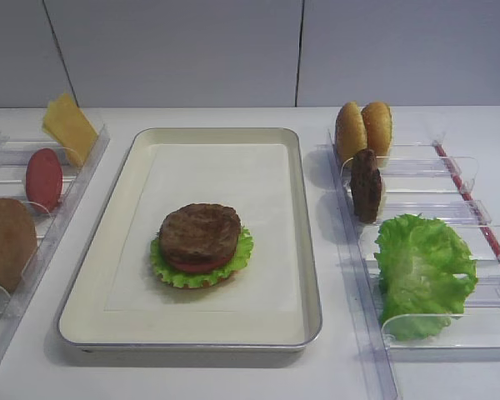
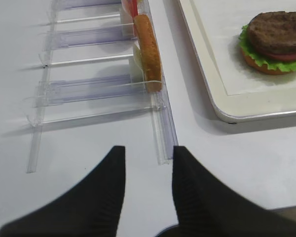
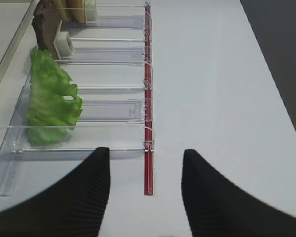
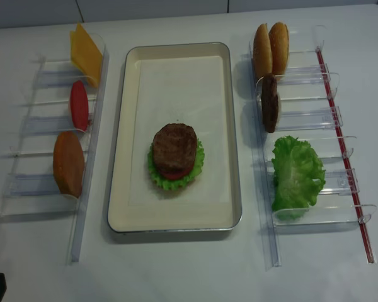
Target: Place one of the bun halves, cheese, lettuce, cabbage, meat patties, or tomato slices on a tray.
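Patty (image 1: 200,232) tops stacked lettuce (image 1: 202,265) on tray (image 1: 192,337)

The tray (image 4: 175,217) sits centre, stack (image 4: 175,155) on it toward 6 o'clock; racks flank it at 9 (image 4: 88,182) and 3 (image 4: 315,214); lettuce (image 4: 296,173) stands in the latter.

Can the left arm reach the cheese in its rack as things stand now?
Probably yes: the cheese stands at the far end of the left rack, uncovered, and the open left gripper is empty.

A lab bench: plain white table (image 1: 233,375), grey wall panels (image 1: 175,50), clear divider racks (image 4: 302,119).
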You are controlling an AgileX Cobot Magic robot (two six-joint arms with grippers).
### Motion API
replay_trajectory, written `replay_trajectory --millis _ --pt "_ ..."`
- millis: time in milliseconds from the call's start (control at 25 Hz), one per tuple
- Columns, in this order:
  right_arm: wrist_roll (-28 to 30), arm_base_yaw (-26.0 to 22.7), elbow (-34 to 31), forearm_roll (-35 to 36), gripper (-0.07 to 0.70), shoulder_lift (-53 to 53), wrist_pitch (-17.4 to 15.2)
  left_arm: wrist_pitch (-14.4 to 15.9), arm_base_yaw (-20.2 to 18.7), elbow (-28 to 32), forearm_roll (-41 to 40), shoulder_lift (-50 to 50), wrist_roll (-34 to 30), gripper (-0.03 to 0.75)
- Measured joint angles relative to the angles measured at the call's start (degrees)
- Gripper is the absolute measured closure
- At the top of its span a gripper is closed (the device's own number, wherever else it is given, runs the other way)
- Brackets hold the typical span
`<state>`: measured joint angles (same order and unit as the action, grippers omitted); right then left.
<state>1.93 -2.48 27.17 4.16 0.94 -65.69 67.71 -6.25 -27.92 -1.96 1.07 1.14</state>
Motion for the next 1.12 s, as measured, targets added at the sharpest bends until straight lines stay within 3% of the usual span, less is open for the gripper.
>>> replay_trajectory --millis 1120 --pt "0.13 0.0 0.0 0.0 0.29 0.0 0.0 0.0 0.0 0.0 0.0 0.0 0.0 0.477"
